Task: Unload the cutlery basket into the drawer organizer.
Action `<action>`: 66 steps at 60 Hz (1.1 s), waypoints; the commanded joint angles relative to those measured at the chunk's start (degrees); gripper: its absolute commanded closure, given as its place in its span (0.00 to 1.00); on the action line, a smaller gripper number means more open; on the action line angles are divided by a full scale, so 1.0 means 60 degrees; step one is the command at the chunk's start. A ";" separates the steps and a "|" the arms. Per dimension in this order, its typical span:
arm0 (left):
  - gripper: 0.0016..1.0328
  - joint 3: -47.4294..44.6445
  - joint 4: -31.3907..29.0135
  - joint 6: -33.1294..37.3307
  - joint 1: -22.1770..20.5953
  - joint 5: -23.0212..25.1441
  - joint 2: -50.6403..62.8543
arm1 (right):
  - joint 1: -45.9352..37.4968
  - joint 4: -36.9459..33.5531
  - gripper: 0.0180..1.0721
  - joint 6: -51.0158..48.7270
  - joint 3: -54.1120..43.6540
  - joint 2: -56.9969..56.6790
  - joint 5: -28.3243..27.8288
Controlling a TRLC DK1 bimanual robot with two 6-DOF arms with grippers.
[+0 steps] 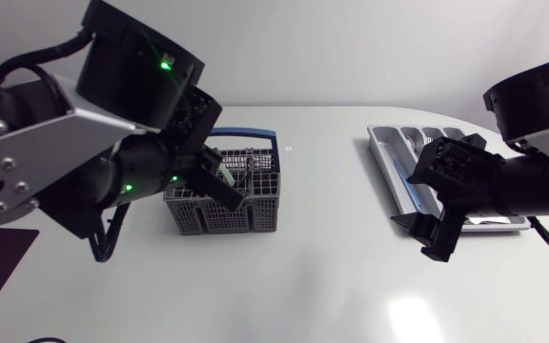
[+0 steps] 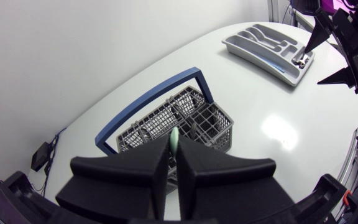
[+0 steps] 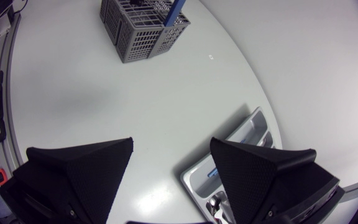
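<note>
Unloading looks partly done: drawer organizer (image 1: 381,152) at the table's right already holding a silver piece (image 2: 300,59) and a blue item (image 2: 277,66). Pinching a pale green handle (image 2: 174,138) with the left gripper (image 2: 174,152), jaws pressed on it from both sides, just above the cutlery basket (image 1: 225,219), not yet carried across. Right gripper (image 3: 171,149) spread wide, empty, over the organizer's near end. Cannot tell what else is left in the basket. Probably remaining: placing the green piece, then any others.
</note>
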 commanded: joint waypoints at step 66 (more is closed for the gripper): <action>0.94 0.0768 -0.0570 -0.1943 0.1645 0.8162 0.0847 | 0.3774 0.1229 0.38 0.3392 0.1992 0.2452 -0.2346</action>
